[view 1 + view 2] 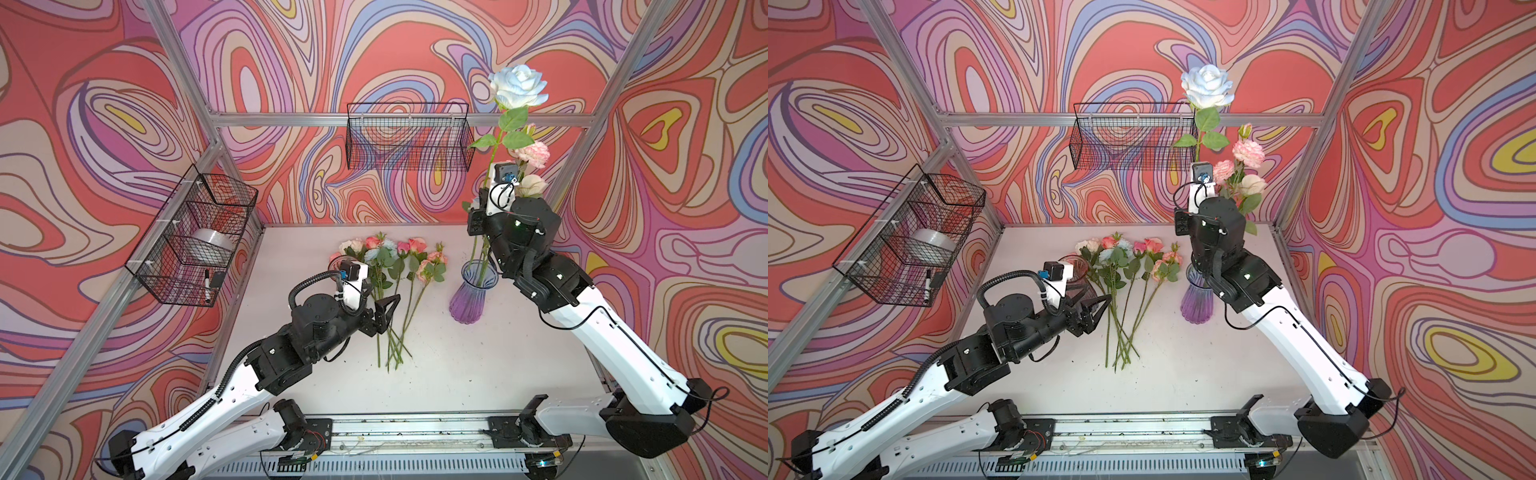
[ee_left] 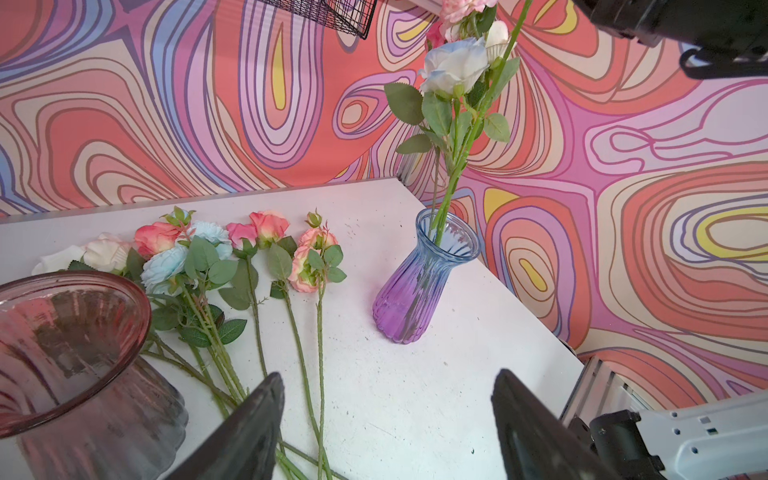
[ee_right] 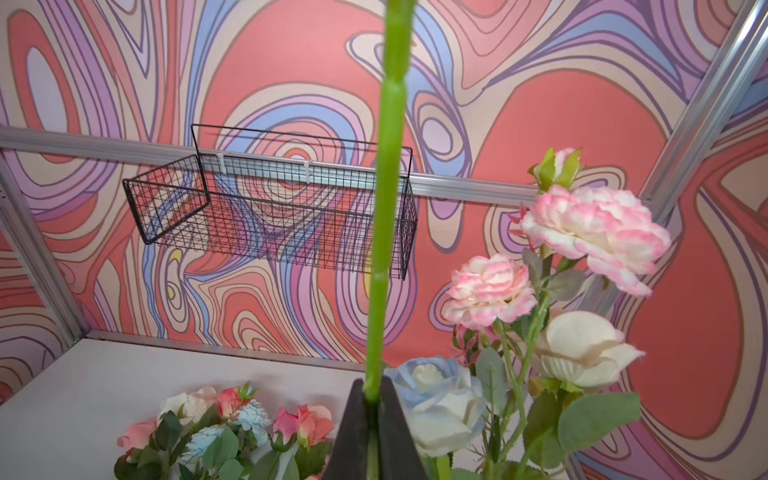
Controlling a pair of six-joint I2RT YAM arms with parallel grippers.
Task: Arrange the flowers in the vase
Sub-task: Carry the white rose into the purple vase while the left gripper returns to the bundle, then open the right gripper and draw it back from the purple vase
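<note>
Right wrist view shows the right gripper (image 3: 371, 395) pinching the green stem (image 3: 388, 166) of a pale blue rose (image 1: 517, 85) whose lower end stands in the purple vase (image 1: 467, 305) on the table's right, while the left gripper (image 1: 388, 313), jaws spread, hovers over the flowers (image 1: 390, 262) lying mid-table.
</note>
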